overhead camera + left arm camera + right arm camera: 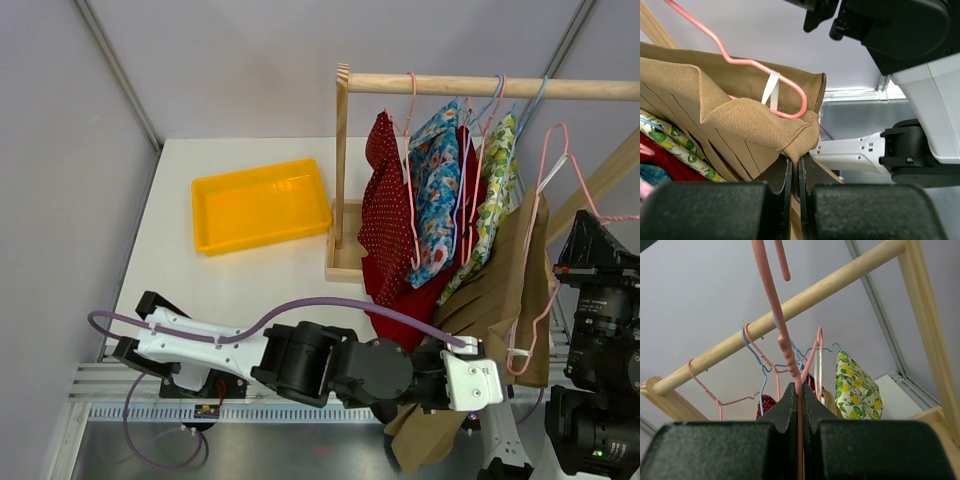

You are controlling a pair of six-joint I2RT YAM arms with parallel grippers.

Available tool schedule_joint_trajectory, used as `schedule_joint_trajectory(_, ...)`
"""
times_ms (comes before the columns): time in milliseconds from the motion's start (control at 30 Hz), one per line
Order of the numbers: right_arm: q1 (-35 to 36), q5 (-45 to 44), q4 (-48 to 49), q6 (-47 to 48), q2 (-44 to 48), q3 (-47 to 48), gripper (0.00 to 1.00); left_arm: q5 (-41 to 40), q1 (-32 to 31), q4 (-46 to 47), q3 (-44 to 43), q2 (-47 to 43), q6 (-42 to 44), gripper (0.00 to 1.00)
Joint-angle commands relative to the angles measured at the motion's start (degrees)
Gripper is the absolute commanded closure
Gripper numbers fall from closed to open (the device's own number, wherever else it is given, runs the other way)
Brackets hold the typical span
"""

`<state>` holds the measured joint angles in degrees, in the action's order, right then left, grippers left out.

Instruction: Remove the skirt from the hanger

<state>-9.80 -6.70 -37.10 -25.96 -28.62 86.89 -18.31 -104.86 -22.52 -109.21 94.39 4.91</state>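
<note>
The left arm [300, 362] is built from fat, rounded black joint housings [385, 372], with a white link [195, 345] farthest back from the fingers and a boxy white block [470, 382], dotted with small dark screws, just behind them. A pale purple cable [300, 304] runs along it up to that block. The left gripper [794, 165] and right gripper [800, 392] both have matte black, wedge-shaped fingers. The right arm [600, 320] is mostly black, with ribbed housings.
</note>
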Motion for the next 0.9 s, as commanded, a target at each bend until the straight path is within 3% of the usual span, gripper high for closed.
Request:
schedule_joint_trajectory(0, -0.3, -12.01, 8.1, -0.4, -4.51, 0.56, 1.0, 7.41, -4.48, 2.23, -5.3, 2.1, 0.97, 1.0)
schedule_joint_trajectory(167, -0.48, -14.48, 10.46, -1.9, -5.13, -2.07, 1.0, 11.26, -4.48, -0.49, -16.61, 8.25, 2.04, 1.0)
schedule_joint_trajectory(300, -0.39, -14.39, 15.12, -0.16, -6.53, -3.49, 1.0, 16.01, -4.57, -2.7, -19.73, 9.24, 0.99, 1.0)
schedule_joint_trajectory(600, -0.31, -17.12, 19.43, 6.0, -10.57, 0.29, 1.0, 18.48, -6.93, -1.73, -0.06, -2.18, -4.64, 1.0)
schedule_joint_trajectory(733, -0.39, -17.03, 18.21, 6.1, -11.72, 2.75, 1.0, 14.18, -8.43, 0.46, 9.78, -6.67, -7.71, 1.0)
schedule_joint_trajectory(867, -0.39, -14.05, 9.72, 2.76, -11.11, 6.35, 1.0, 7.25, -8.43, 3.1, 13.58, -8.0, -6.59, 1.0)
